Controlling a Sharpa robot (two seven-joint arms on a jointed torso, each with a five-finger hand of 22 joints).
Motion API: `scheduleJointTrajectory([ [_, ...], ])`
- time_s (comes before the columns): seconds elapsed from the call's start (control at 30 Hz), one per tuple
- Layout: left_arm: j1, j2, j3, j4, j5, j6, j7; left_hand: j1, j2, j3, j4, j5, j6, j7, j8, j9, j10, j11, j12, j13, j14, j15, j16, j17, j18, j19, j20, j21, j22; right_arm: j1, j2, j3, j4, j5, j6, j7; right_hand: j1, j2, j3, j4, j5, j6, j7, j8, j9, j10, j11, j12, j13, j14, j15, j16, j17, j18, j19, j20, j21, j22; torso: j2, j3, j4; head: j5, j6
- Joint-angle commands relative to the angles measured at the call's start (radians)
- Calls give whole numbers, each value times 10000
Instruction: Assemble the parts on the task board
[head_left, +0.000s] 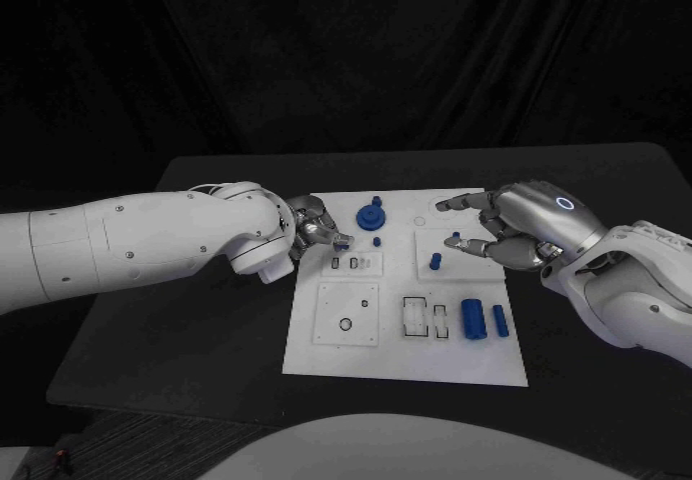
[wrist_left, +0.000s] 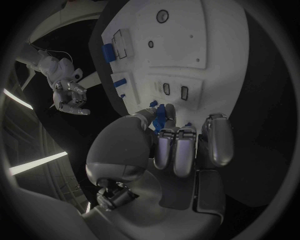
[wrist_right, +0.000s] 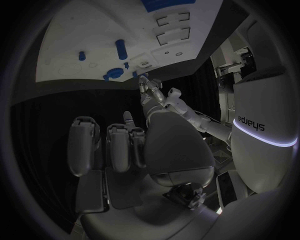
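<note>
The task board (head_left: 404, 350) lies flat in the middle of the black table (head_left: 173, 340). At its far edge stands a round blue part with a peg on top (head_left: 372, 216), and a small blue peg (head_left: 376, 241) stands just in front of it. On the board's right half a short blue peg (head_left: 436, 261) stands upright; nearer the robot, a thick blue cylinder (head_left: 473, 319) and a thinner blue rod (head_left: 500, 320) lie side by side, just beside two rectangular slots (head_left: 427, 317). A raised square plate with an oval hole (head_left: 346, 313) sits on the board's near left part.

The left hand (head_left: 315, 232) hovers at the board's far left corner, next to the round part. In the left wrist view its thumb and a finger (wrist_left: 167, 114) pinch a small blue piece (wrist_left: 161, 111), while the other fingers (wrist_left: 215, 137) are curled over the board.

The right hand (head_left: 505, 232) hangs over the board's far right part, near the short upright peg. One finger (head_left: 459, 203) and the thumb stretch left over the board, apart from each other, with an empty gap between them.
</note>
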Motion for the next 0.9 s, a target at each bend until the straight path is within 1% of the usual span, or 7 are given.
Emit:
scheduleJointTrajectory([
  [0.03,21,114,7,-86,-511,688,-610,-33,-24,12,59,-55,27,29,-1,-17,1047,-57,36,2634,1057,-56,27,2635,-141,-14,-38,-36,1144,90,-85,-4,147,-51,-737,-318,82,42,10,-55,25,41,-5,48,10,1025,75,54,2635,876,70,4,1482,-134,340,20,25,2090,1,12,-15,24,-14],
  [0.27,18,337,7,-173,-920,933,-1000,-38,41,23,104,-66,18,28,-14,-41,1047,-57,36,2634,1057,-54,27,2635,-159,36,-35,22,1188,168,-225,-4,209,-51,-848,-367,92,47,17,-62,34,44,3,46,9,1025,84,54,2635,874,75,-3,1471,-133,339,25,24,2089,3,11,-24,82,-17],
  [0.47,15,483,6,-156,-1351,844,-1090,-31,56,30,108,-60,16,27,-17,-47,1047,-60,36,2634,1057,-55,27,2635,-170,66,-35,58,1213,176,-340,-5,212,-51,-892,-401,92,47,17,-62,34,44,3,46,9,1025,84,54,2635,874,75,-3,1471,-133,339,25,24,2089,4,4,5,119,-17],
  [0.53,13,518,6,-149,-1443,793,-1116,-41,62,25,122,-62,22,28,-17,-53,1047,-60,36,2634,1057,-57,27,2635,-172,76,-36,67,1219,172,-362,-6,210,-51,-904,-406,101,43,21,-70,42,-10,11,34,0,1025,92,54,2635,870,80,-18,1451,-134,339,30,26,2089,16,7,30,130,-17],
  [0.63,4,546,5,-129,-1634,742,-1148,-44,64,23,127,-62,26,28,-17,-56,1047,-61,36,2634,1057,-58,27,2635,-177,91,-36,84,1231,163,-383,-6,202,-51,-926,-410,101,43,21,-70,42,-10,11,34,0,1025,92,54,2635,870,80,-18,1451,-134,339,30,26,2089,17,16,18,159,-17],
  [0.73,-8,558,5,-103,-1768,694,-1165,-63,71,11,151,-65,42,27,-18,-70,1047,-64,36,2634,1057,-62,27,2635,-179,105,-38,94,1239,146,-405,-6,188,-51,-936,-419,105,41,22,-75,46,-31,14,28,-3,1025,94,54,2635,870,82,-21,1447,-131,334,32,15,2086,16,-1,22,151,-17],
  [0.9,-50,588,3,-39,-1891,592,-1182,-69,72,6,159,-66,50,25,-18,-76,1047,-65,36,2634,1057,-64,27,2635,-183,120,-39,109,1250,57,-473,-7,147,-51,-915,-453,116,36,27,-85,57,-83,20,13,-12,1025,100,54,2635,869,87,-22,1444,-131,334,36,16,2086,8,11,23,169,-17],
])
